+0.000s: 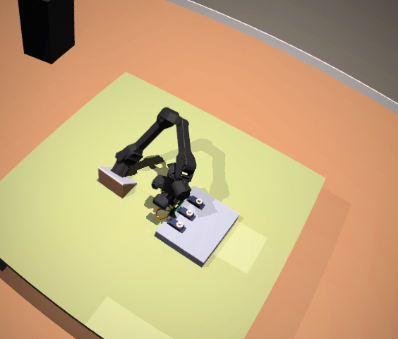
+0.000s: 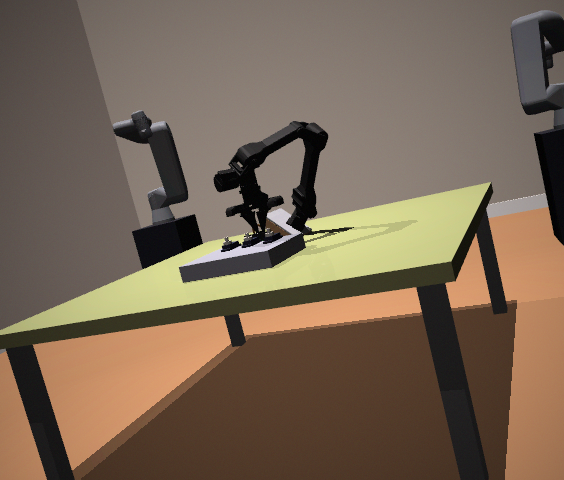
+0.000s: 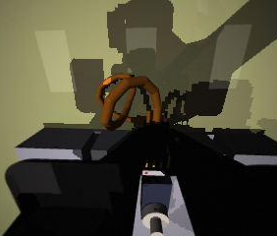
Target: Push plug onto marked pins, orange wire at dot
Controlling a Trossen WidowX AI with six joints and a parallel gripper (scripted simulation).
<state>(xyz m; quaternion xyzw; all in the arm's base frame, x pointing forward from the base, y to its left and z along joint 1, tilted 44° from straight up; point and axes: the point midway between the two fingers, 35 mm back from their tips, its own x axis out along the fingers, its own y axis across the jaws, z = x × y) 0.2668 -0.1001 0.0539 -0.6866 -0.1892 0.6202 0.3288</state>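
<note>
The pale grey holder [image 1: 215, 233] [image 2: 225, 270] [image 3: 180, 213] lies on the table with several dark servos on top; one servo [image 3: 156, 193] shows in the wrist view. A few yellow pins [image 3: 154, 164] show beyond a white band with a red dot [image 3: 146, 173] at its left end. My gripper [image 1: 176, 209] [image 2: 258, 233] [image 3: 155, 133] is shut on the plug, low at the holder's pin edge. The dark plug is hardly visible between the black fingers. The orange lead [image 1: 157, 216] [image 3: 111, 104] loops up beyond the fingers. Whether pins are inside the plug is hidden.
A brown and white wedge block [image 1: 111, 182] stands by the arm's base. Two other servos [image 1: 179, 224] [image 1: 199, 201] stand on the holder near its pin edge. The yellow-green table [image 1: 93, 248] [image 2: 365, 258] carries all of this; grey arms on dark pedestals stand beyond it.
</note>
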